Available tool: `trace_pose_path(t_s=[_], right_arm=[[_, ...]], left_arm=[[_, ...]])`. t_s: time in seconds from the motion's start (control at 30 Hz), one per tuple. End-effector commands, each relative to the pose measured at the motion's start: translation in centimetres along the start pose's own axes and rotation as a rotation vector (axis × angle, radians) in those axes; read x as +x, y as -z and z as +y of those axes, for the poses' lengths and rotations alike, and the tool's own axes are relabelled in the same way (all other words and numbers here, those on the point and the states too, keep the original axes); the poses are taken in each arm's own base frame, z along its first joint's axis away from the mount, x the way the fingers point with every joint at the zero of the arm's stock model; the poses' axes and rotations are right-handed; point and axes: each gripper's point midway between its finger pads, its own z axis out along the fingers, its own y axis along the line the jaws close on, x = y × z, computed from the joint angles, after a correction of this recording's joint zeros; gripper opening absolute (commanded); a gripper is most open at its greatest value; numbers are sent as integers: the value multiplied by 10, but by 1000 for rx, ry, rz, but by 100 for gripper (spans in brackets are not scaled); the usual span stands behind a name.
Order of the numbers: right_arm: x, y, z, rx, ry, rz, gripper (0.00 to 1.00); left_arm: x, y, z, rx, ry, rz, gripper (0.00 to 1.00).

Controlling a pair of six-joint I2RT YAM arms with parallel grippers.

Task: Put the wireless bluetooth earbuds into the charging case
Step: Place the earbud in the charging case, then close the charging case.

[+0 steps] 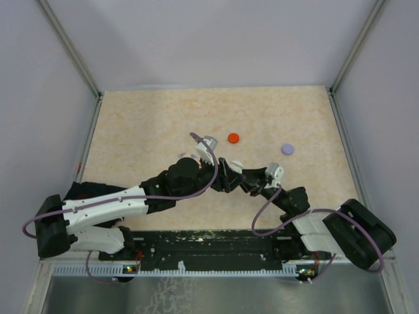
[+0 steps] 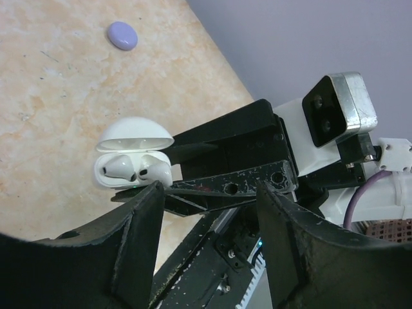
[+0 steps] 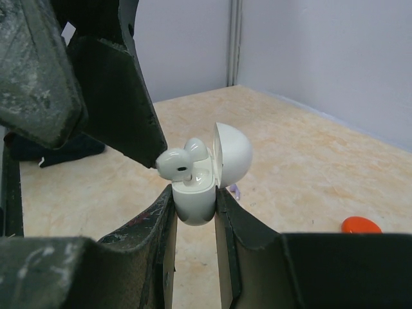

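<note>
The white charging case [image 3: 193,201] stands upright, pinched between the right jaws, its domed lid [image 3: 233,154] hinged open. Two white earbuds [image 3: 175,164] sit side by side in it, close under the left jaws' tip.

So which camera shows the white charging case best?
Left wrist: the whole charging case shows, lid open, two white earbuds inside. Right wrist shows its rounded base between the right fingertips; top external gives only a white speck.
</note>
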Motion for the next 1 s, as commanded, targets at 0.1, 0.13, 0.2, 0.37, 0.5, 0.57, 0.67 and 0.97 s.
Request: trace_pose_path(t_s=[0.1,0.13,0.2,0.37,0.5,0.57,0.67,0.97], right_arm=[[-20,-5,5,-29,25,-80,0],[-20,-5,5,-27,26,-79,0],[-21,-6,5,-26,26,-80,0],[-22,-5,6,-28,27,-85,0],[-18,-5,5,-26,24,-68,0],[-19,-6,5,-28,26,-74,0],[-17,-6,4,-26,23,-66,0],[-18,-6,5,-28,22,-68,0]], left_arm=[[1,-8,-19,77,-10,39,62],[1,-9,-19,78,-13,43,62],[0,-12,-21,78,-19,46,62],[1,-17,-28,98,-20,65,62],[5,-16,-26,96,-17,75,62],[5,-14,-23,82,-22,71,62],[2,-11,-18,68,-37,57,62],[-2,-9,-18,65,-63,46,64]])
